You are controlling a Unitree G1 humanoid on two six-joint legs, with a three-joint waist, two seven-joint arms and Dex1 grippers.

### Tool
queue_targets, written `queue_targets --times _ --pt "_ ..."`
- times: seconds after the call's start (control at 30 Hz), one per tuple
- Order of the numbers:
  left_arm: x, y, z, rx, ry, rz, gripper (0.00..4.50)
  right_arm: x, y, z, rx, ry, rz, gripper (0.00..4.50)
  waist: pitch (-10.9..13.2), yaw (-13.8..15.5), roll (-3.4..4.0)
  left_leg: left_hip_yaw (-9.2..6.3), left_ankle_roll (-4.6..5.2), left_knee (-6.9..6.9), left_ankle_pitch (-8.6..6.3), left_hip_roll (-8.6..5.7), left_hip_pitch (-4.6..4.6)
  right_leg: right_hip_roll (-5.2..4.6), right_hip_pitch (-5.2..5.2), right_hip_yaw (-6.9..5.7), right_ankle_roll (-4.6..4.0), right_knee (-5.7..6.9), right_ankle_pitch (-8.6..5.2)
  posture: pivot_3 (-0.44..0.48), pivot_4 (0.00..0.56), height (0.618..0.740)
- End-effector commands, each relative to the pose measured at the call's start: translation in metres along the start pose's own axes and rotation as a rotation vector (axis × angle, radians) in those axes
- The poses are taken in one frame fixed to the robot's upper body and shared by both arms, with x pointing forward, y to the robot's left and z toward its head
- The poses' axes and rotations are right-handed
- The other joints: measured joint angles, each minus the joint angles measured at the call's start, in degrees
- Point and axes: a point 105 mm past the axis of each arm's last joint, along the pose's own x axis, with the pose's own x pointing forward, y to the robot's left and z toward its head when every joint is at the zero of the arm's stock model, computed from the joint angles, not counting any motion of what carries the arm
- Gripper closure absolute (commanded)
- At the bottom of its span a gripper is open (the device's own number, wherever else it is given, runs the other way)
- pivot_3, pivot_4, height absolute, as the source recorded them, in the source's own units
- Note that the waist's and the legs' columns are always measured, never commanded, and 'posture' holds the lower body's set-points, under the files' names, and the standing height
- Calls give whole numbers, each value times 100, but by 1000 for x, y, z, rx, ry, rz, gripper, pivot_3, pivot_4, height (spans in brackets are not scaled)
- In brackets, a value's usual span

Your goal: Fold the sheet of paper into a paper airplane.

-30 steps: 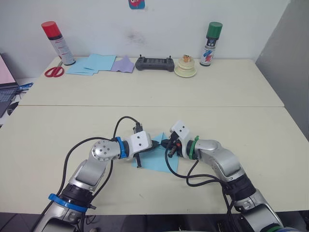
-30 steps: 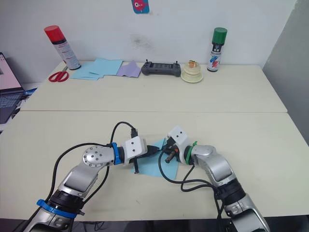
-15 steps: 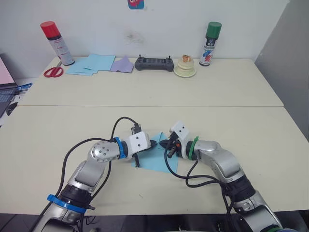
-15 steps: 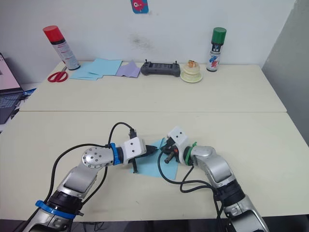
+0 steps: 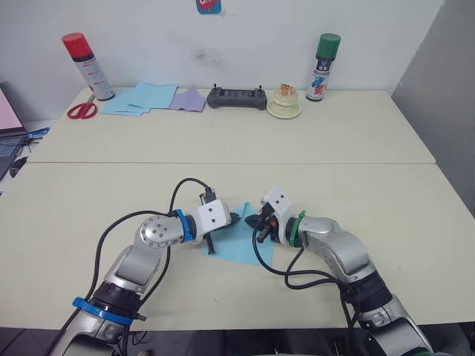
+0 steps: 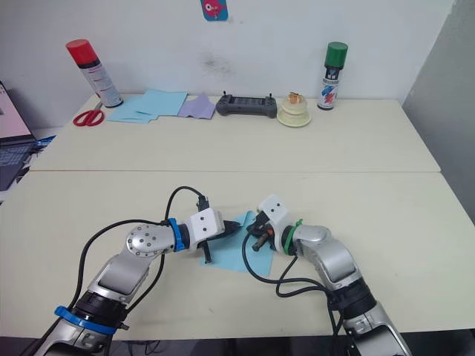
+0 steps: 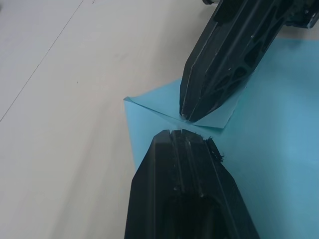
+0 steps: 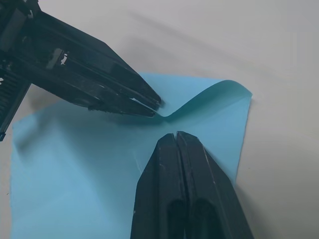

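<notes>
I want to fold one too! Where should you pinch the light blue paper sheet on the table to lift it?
Probably at the curled-up corner flap of the light blue paper sheet, coming in from the side along the table. The rest lies flat on the cream table, so fingers could hardly get under it, but that raised flap leaves a gap. The left gripper and right gripper already meet there.

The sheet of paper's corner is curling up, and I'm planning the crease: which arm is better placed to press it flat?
Probably the right. The right gripper, fingers shut, sits just behind the raised flap of the sheet of paper, while the left gripper is pinching the flap's edge.
</notes>
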Motion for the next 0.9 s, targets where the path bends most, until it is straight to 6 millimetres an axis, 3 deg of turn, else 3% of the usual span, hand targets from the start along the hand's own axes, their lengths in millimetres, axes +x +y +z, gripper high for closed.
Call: queue_targets --times 0.03,0.3,0.9 --pt "-4 -2 1 7 2 -18 4468 1 5 -6 16 19 16 4500 0 -2 0 0 0 0 0 0 0 0 0 0 0 0 0 0 150 740" --pt "-3 -8 -6 8 43 -38 4468 -1 2 -3 12 6 6 4500 0 -2 0 0 0 0 0 0 1 1 0 1 0 0 0 0 150 740" --pt "0 -10 -7 5 57 -54 4468 -8 -10 51 20 -207 -66 4500 1 -2 1 -1 0 0 0 1 0 1 0 0 0 2 0 0 150 740"
